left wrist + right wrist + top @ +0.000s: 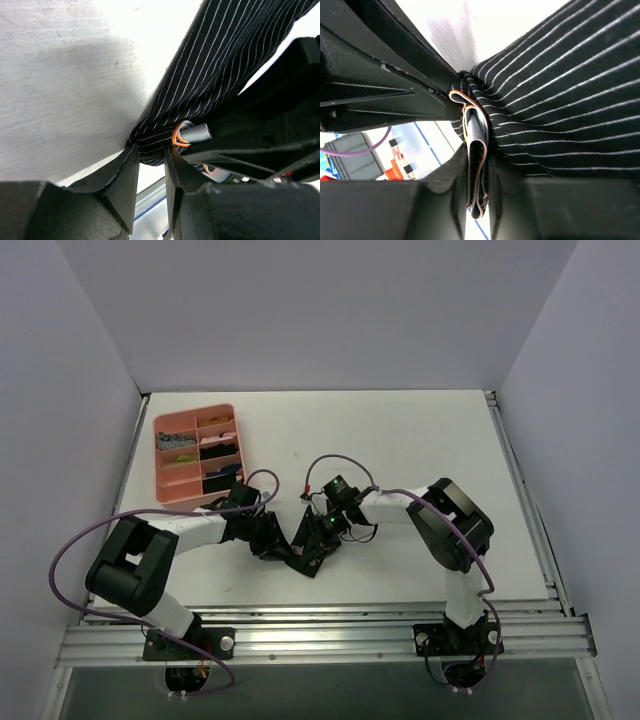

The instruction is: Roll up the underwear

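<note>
Currently I see the left gripper pinched narrow on a bunched corner of the pinstriped underwear. Meanwhile the right gripper clamps its folded orange-edged band; the cloth stretches between both claws.

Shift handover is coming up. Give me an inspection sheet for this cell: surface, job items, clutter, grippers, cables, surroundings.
Surface: white table, matte, with faint scuffs in the left wrist view.
Job's things: the underwear, black with thin pale stripes and an orange-edged band, spans between the two grippers near the front centre; not yet a roll.
Clutter: pink divided tray at the far left, small items in its compartments, too small to name.
Grippers: left gripper shut on a corner of the underwear; right gripper shut on its folded band.
Cables: purple cables loop from both arms.
Surroundings: plain white walls on three sides; metal rail at the near edge.
</note>
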